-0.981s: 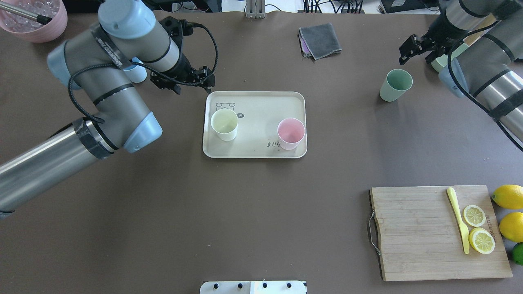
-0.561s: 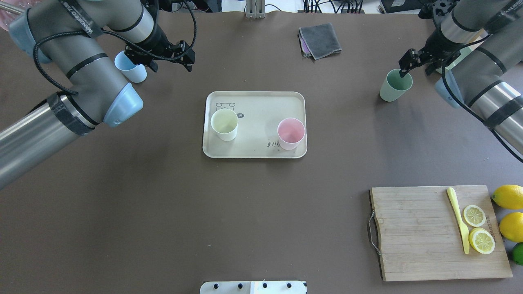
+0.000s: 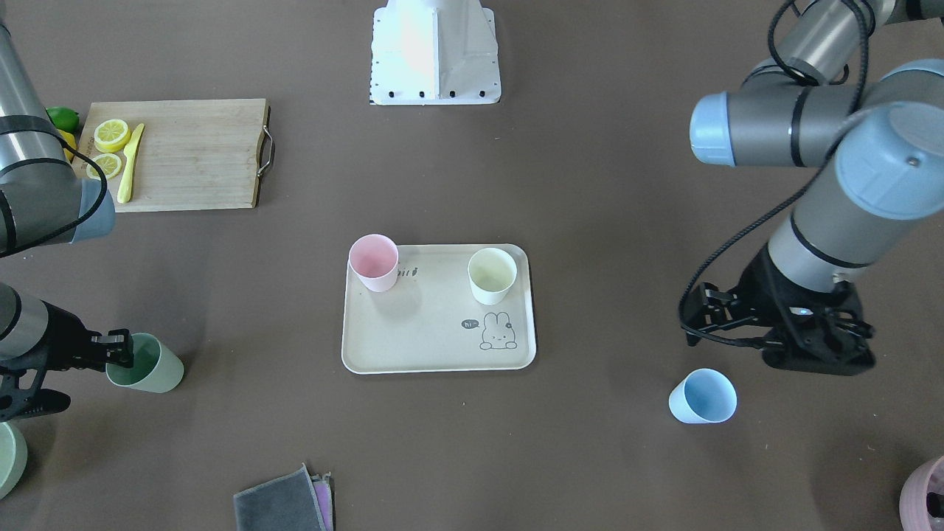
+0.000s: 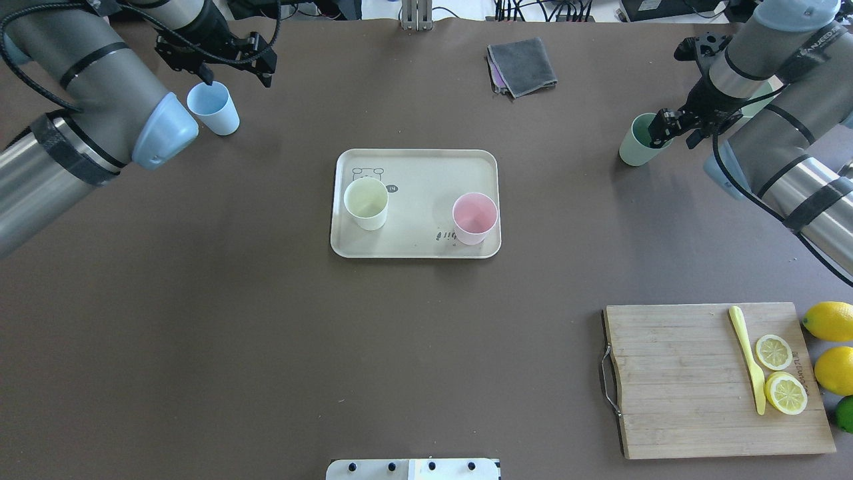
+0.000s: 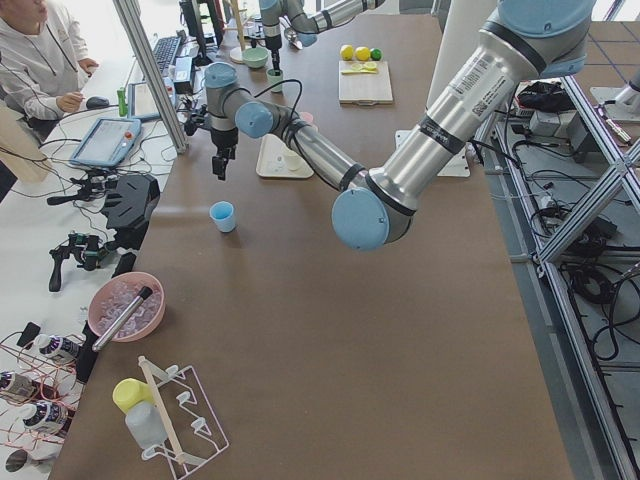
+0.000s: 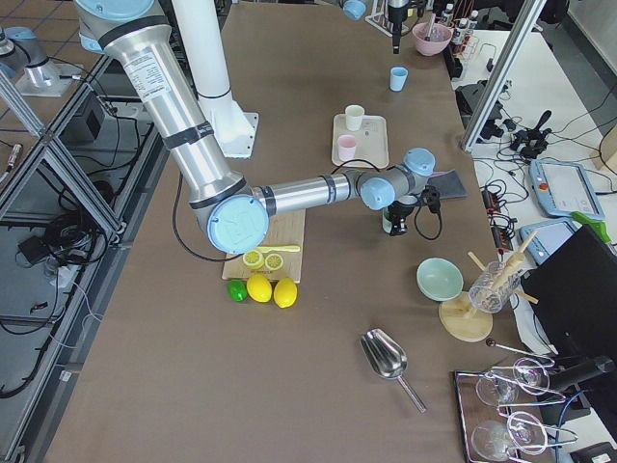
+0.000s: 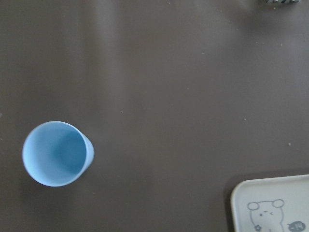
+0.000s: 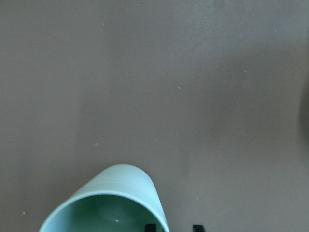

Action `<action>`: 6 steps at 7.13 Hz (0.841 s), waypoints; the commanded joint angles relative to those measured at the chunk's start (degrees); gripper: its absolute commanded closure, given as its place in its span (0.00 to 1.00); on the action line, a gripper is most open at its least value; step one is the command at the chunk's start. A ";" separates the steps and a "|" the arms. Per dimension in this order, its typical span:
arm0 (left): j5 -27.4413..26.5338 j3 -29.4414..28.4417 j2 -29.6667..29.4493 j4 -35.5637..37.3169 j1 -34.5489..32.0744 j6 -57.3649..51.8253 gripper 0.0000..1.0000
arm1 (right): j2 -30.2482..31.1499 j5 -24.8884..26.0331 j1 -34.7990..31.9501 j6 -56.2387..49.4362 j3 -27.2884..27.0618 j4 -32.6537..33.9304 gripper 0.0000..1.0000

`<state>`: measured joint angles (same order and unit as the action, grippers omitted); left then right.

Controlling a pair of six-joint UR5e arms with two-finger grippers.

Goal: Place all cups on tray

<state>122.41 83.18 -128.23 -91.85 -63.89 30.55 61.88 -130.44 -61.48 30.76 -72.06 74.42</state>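
My right wrist view cuts the green cup (image 8: 108, 205) off at its bottom edge; of my right pincer (image 8: 174, 227) only two dark tips show. My left wrist view crops the tray (image 7: 289, 191) to one corner.

The overhead view looks forward and down on the worktop (image 4: 266, 333); the front-facing one looks down from the opposite edge, so the tray (image 4: 426, 173) they share appears turned round. Side views look along the worktop from each end, and the wrist cameras point down, close over the blue cup (image 7: 57, 153) and the green cup (image 8: 116, 181)
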 commanded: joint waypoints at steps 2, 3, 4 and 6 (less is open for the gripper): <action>2.83 -11.33 1.93 -10.05 -2.64 -2.27 0.02 | -8.84 -1.39 2.40 11.91 -0.09 0.29 1.00; 3.53 -12.50 3.93 -13.67 -2.30 0.88 0.02 | -12.18 -1.30 4.77 17.44 -0.18 0.20 1.00; 3.54 -14.69 3.60 -16.40 -1.34 3.17 0.02 | -14.30 -1.22 6.88 21.24 -0.36 -0.06 1.00; 3.54 -17.34 2.38 -20.29 2.17 8.27 0.02 | -15.99 -0.78 11.45 24.61 -0.45 -0.59 1.00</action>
<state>125.91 67.24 -125.07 -110.20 -63.80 35.85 47.01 -131.54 -52.75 53.27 -72.45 74.15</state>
